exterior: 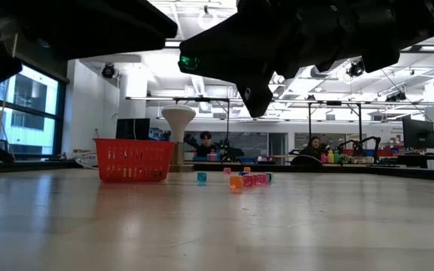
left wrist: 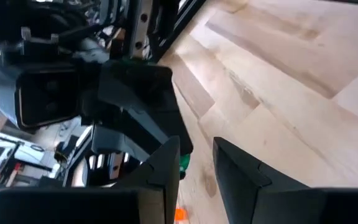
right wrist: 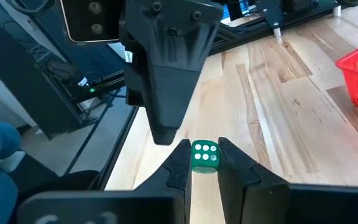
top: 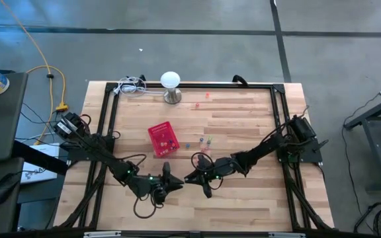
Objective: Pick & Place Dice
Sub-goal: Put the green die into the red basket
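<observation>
**Desk editor:** What are the fingers doing?

**Photographer:** The right gripper point(right wrist: 205, 167) pinches a green die point(right wrist: 205, 156) between its fingers, above the desk point(top: 243, 198) near the front edge. The left gripper point(top: 176, 184) faces it tip to tip, fingers point(left wrist: 241, 180) slightly spread with nothing between them.

**Desk editor:** And the rest of the dice?

**Photographer:** Some of the other dice point(exterior: 247, 180) lie in the red mesh basket, others scattered around mid-desk, just beside it; a couple more point(top: 202, 99) sit toward the back edge. A white lamp-like stand point(top: 170, 86) rises at that back edge. In the low view, people point(exterior: 311, 147) sit at benches in the room beyond.
</observation>
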Controlling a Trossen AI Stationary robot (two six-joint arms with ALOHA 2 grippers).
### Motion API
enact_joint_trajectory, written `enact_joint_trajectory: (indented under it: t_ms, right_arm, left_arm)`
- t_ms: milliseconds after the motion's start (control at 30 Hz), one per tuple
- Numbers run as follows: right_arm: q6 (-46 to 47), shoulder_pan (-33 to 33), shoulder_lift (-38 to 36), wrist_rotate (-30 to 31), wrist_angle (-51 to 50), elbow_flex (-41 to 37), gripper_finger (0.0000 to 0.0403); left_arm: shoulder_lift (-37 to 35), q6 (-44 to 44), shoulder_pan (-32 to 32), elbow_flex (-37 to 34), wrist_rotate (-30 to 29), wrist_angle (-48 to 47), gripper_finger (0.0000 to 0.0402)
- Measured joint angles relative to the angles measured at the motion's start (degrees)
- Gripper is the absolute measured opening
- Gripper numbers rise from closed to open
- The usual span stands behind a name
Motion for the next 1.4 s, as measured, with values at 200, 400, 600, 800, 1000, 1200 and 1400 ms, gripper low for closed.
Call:
enact_joint_trajectory:
  t_ms: [200,400,600,800,1000,1200,1400]
  right_arm:
    - [0.24,0.00,-0.02,0.03,0.00,0.00,0.0030]
    - [0.22,0.00,-0.07,0.08,-0.14,-0.02,0.0030]
    - [0.20,-0.02,-0.06,-0.17,-0.42,-0.04,0.0030]
    - [0.02,-0.02,-0.05,-0.20,-0.37,-0.07,0.0030]
    - [-0.05,-0.07,-0.06,-0.20,-0.15,-0.07,0.0030]
    - [-0.04,-0.09,-0.04,-0.18,-0.24,-0.07,0.0030]
    - [-0.05,-0.09,-0.04,-0.11,-0.33,-0.11,0.0030]
  left_arm:
    - [0.00,-2.69,2.28,0.00,0.29,-0.12,0.0090]
    - [0.00,-4.50,3.39,0.00,3.55,-2.06,0.0090]
    - [-0.02,-6.33,4.26,0.00,4.84,-3.06,0.0090]
    - [-0.02,-7.37,4.44,0.00,5.00,-2.98,0.0093]
    - [-0.02,-8.09,4.42,0.00,5.04,-3.10,0.0130]
    - [0.80,-5.78,4.58,0.00,5.07,-2.63,0.0158]
    - [4.64,-0.28,5.24,-0.01,5.53,5.34,0.0159]
